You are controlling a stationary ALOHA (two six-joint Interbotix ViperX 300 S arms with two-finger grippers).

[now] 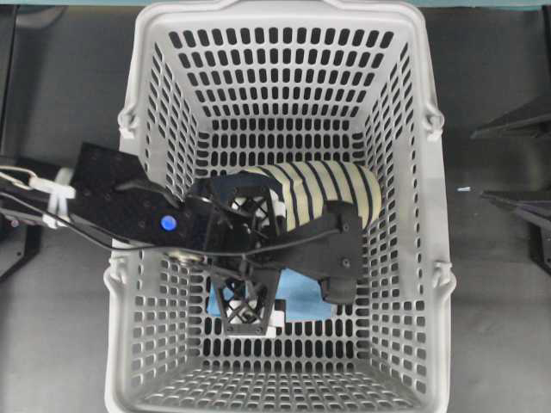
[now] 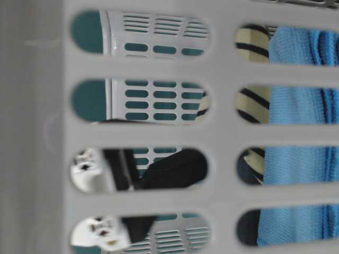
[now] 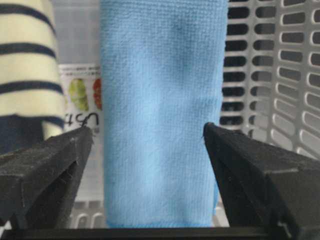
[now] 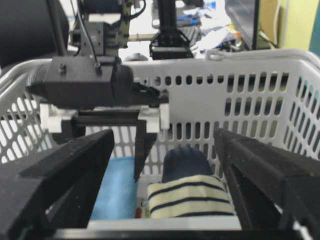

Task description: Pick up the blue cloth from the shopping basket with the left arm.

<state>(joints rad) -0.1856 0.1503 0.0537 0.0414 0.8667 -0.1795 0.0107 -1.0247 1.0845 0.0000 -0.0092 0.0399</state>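
Note:
The light blue cloth (image 1: 306, 297) lies flat on the floor of the grey shopping basket (image 1: 284, 13), near its front wall. My left gripper (image 1: 263, 297) reaches down into the basket over the cloth. In the left wrist view the gripper (image 3: 148, 132) is open, with the jaws straddling the width of the cloth (image 3: 160, 115) and empty. The right wrist view shows one of its fingers (image 4: 144, 150) hanging at the edge of the cloth (image 4: 117, 190). I cannot tell whether the fingers touch it. My right gripper (image 4: 165, 135) is open and empty outside the basket's right rim (image 4: 260, 65), and it also shows in the overhead view (image 1: 478, 165).
A navy and cream striped slipper (image 1: 331, 194) lies beside the cloth toward the basket's middle, and shows at the left of the left wrist view (image 3: 25, 65). A printed packet (image 3: 82, 100) lies between slipper and cloth. The slotted basket wall (image 3: 290, 75) is close on the other side.

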